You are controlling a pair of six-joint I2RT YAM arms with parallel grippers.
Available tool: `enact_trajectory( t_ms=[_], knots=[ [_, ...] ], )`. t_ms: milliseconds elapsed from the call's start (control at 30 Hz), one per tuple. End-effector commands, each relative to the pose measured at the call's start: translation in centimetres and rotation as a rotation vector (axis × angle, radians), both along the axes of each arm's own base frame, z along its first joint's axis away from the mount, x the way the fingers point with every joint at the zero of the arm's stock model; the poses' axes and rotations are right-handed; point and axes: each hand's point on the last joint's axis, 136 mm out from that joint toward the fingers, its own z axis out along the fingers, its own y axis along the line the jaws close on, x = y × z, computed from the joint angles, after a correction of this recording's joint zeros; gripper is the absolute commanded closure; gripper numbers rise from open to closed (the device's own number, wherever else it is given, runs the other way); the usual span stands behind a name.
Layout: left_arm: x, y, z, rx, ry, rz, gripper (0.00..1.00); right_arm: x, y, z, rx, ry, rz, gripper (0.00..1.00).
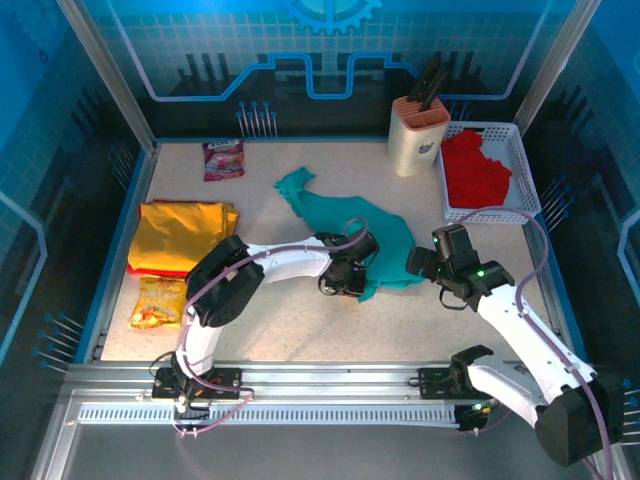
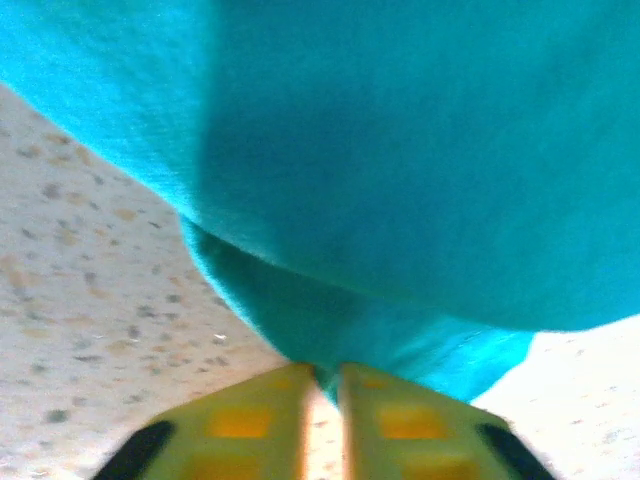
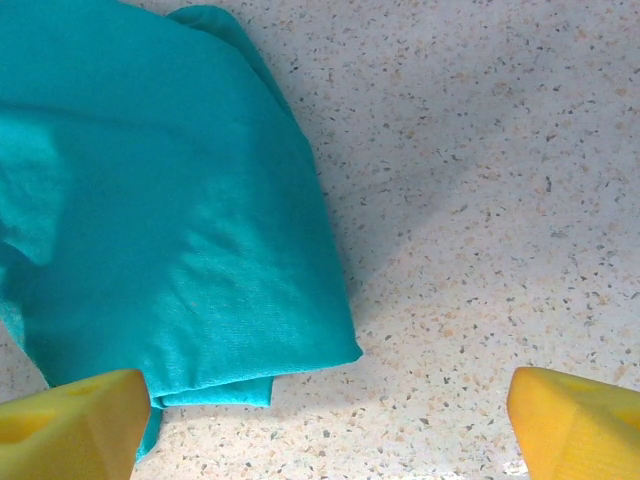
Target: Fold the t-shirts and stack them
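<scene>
Top external view, read from the left: a folded yellow cloth t-shirt [image 1: 180, 232] lies by the left edge of the speckled desk [image 1: 290, 320], where the stack will likely build. Next come the left fingers [image 1: 345, 275], down at the near-left rim of the crumpled teal cloth t-shirt [image 1: 375, 232], which sits mid-desk. Left wrist view shows these fingers closed tip to tip, with the teal hem running into the seam between them, so they appear to pinch a folded edge. Further right, the right fingers [image 1: 425, 262] hover by the tee's near-right corner. Right wrist view shows them wide apart, holding nothing, with the doubled-over corner about midway between the pads. At far right, a white plastic basket [image 1: 520, 150] holds red cloth t-shirts [image 1: 475, 170].

The step in hand looks like spreading the teal tee flat before any fold. To do it well, the right fingers should keep the corner between them, drop to the desk and close on it. Both arms can then draw apart, low and slow, since the left pinch looks shallow.

The tee's long axis runs diagonally, far-left to near-right. Its narrow tip points toward the small shiny pink snack packet [image 1: 222, 158]. Which end is the collar, I cannot tell.
</scene>
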Motion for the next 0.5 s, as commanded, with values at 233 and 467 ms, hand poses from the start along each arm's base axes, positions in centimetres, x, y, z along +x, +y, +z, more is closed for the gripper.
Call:
enact_trajectory(
  t_ms=[233,467],
  knots=[
    [1.4,9.9,8.2,0.063,-0.133,0.037,1.00,-0.6,3.3,-4.8,0.115,0.117,0.148,0.18],
    [0.7,13.5,12.3,0.034,-0.162,0.066,1.00,-0.9,7.6,-6.0,0.218,0.080,0.315,0.25]
  ],
)
